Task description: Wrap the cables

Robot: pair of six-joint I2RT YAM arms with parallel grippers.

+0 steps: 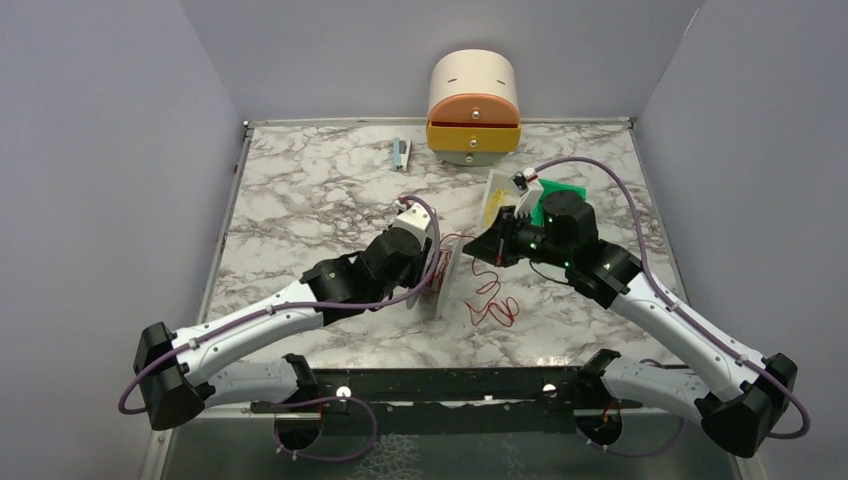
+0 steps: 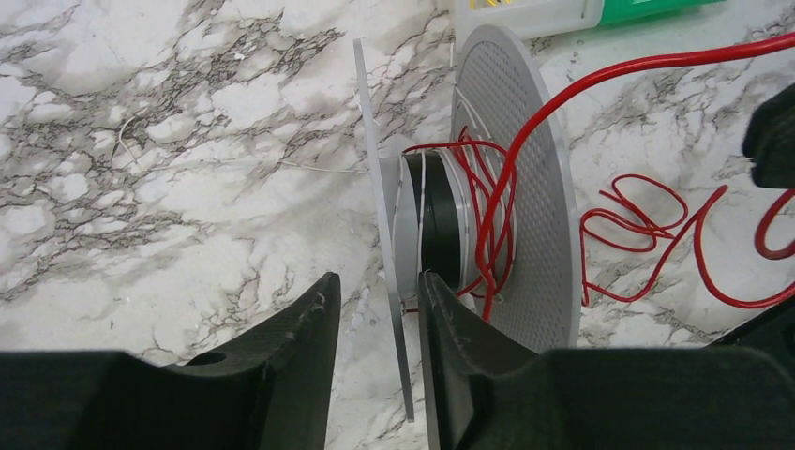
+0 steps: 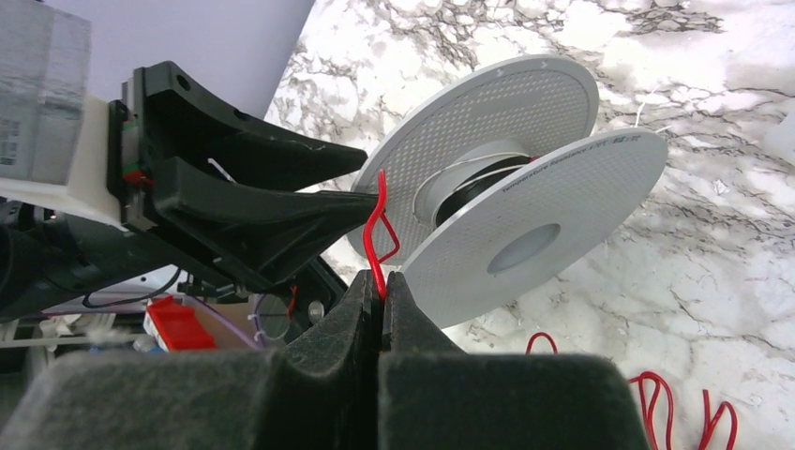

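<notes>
Tightly, right jaws pinch the cable (image 3: 373, 219) just beside the spool (image 3: 525, 246) rim.

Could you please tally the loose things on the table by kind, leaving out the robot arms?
Red cable: 1
Spool: 1
Drawer box: 1
Green board: 1
Clear packet: 1
Small striped piece: 1
Total: 6

Top external: high, rear, looking down on table (image 1: 300, 200). Wrist views: close, opposite sides, sharing spool (image 2: 525, 169), red cable (image 2: 689, 59).
</notes>
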